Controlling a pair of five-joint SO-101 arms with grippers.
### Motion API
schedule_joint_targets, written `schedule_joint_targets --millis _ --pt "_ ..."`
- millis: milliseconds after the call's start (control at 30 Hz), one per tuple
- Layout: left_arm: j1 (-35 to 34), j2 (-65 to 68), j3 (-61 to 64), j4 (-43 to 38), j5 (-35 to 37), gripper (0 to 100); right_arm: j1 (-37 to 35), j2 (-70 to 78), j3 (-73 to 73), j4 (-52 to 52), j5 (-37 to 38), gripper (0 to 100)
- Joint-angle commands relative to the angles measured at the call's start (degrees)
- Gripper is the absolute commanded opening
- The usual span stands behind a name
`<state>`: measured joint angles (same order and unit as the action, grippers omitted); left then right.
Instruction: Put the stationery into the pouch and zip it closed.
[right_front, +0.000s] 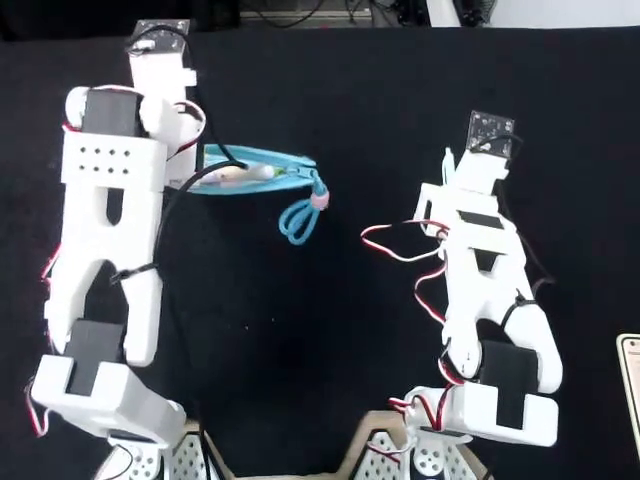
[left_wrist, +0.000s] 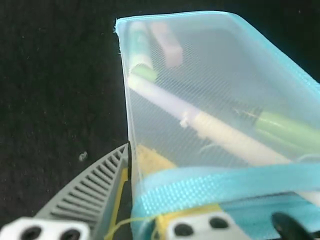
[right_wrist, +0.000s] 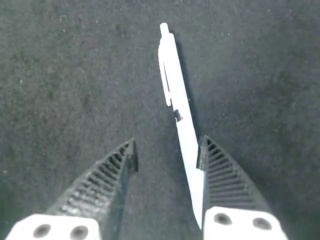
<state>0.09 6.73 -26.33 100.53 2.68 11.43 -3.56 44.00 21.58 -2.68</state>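
The left gripper is squeezing the sideways-lying pouch. The right gripper's jaws are standing apart around the pen, which is pointing to the desk's far edge.

I see left arm stretched far forward, upper links folded in tall arch, wrist tipped down at far end. left claw clamped on edge of pouch, ribbed finger pressed against outside. right arm stretched forward too, less far. right claw aimed downward, jaws spread apart.
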Motion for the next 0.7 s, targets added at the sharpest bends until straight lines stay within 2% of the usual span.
schedule_joint_targets --millis 0,367,667 --pt "-0.66 3.16 -1.54 0.18 -0.18 3 0.62 -0.22 -3.21 -1.67 0.09 19.4" --pt "-0.66 -1.67 -11.21 0.26 -0.18 3 0.53 -0.22 -3.21 -1.67 0.09 19.4" --pt "-0.84 -10.11 -11.74 0.26 -0.18 3 0.53 -0.22 -3.21 -1.67 0.09 19.4"
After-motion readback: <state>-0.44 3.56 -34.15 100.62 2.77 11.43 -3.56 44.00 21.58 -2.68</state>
